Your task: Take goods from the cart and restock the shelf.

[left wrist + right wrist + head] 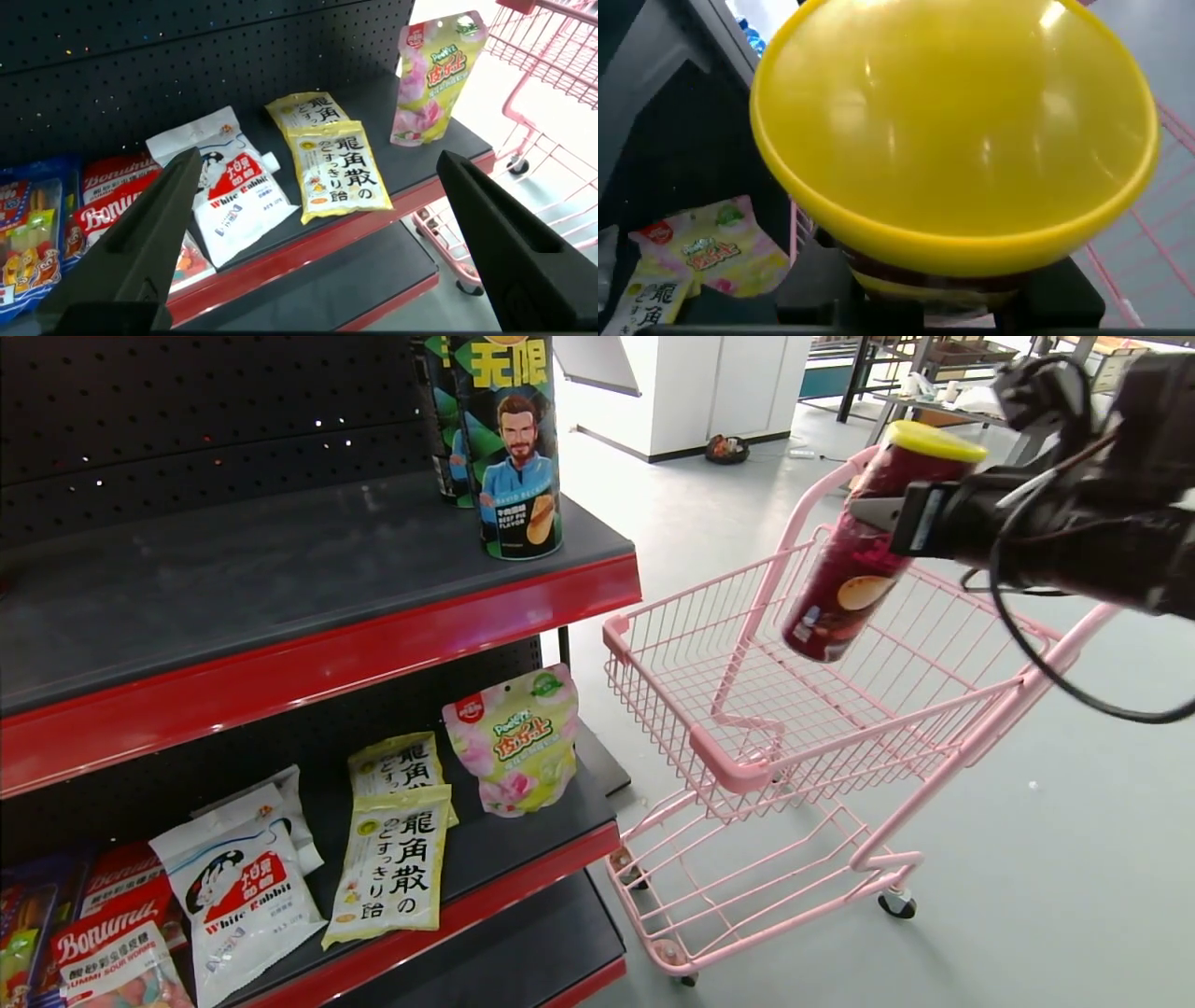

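In the head view the right gripper point(898, 513) is clamped on the upper part of a dark red cylindrical chip can point(838, 593) with a yellow plastic lid point(934, 441). It holds the can tilted in the air above the basket of the pink wire shopping cart point(738, 770), which stands just beside the shelf unit. The black upper shelf with a red front edge point(280, 579) carries a tall dark green printed can point(518, 448) at its right end, with another of the same kind behind it. On the black lower shelf point(569, 803) are a pink-and-green pouch point(513, 747), two yellow candy bags point(397, 859) overlapping, a white candy bag point(247, 896) and a red sweets bag point(112, 943). In the left wrist view the left gripper point(318, 159) is spread wide before the lower shelf, its two dark fingers point(159, 243) framing the white and yellow bags, with the pouch standing upright at the right end of the shelf and the cart near it. In the right wrist view the yellow lid sits close to the camera, with the red can body pinched beneath it and the pouch standing farther off.
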Available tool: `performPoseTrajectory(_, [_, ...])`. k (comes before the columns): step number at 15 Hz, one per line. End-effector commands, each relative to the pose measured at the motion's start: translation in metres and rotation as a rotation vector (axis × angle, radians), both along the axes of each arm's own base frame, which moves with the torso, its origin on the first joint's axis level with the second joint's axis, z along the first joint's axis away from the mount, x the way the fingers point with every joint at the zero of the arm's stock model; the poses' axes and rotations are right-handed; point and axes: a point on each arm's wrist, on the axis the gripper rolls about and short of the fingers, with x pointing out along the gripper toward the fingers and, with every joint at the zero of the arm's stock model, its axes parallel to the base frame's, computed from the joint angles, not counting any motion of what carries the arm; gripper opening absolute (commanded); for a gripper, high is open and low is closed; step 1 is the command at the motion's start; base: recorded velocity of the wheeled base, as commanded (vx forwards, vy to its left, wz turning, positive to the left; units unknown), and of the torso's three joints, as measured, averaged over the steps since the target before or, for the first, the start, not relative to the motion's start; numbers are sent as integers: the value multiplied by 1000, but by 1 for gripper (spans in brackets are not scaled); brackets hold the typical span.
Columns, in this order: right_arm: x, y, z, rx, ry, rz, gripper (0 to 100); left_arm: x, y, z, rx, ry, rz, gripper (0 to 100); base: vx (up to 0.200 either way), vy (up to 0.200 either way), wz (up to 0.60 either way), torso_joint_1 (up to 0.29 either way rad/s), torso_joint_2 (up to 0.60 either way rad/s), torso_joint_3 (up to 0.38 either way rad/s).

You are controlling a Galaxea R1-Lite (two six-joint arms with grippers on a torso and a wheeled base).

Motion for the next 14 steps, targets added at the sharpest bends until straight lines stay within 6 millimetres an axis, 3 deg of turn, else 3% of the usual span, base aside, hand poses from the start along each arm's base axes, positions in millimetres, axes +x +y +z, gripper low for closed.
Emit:
performPoseTrajectory(1, [-145,-30,45,-29,24,-68,0,0,0,0,1,1,-1,100,0,0,0,0,0,0])
performPoseTrajectory(3, [-212,-50,4,-50,99,-18,0,0,0,0,1,1,-1,100,0,0,0,0,0,0])
performPoseTrajectory(5, [-246,-61,-31,-85,113,-51,0,0,0,0,1,1,-4,100,0,0,0,0,0,0])
performPoseTrajectory(7, [-255,-66,-44,-105,107,-80,0,0,0,0,1,1,-4,100,0,0,0,0,0,0])
performPoseTrajectory(10, [-254,-70,-54,-222,121,-156,0,0,0,0,1,1,-4,100,0,0,0,0,0,0])
performPoseTrajectory(14, [-254,-71,-60,-234,139,-165,0,0,0,0,1,1,-4,100,0,0,0,22,-101,-77])
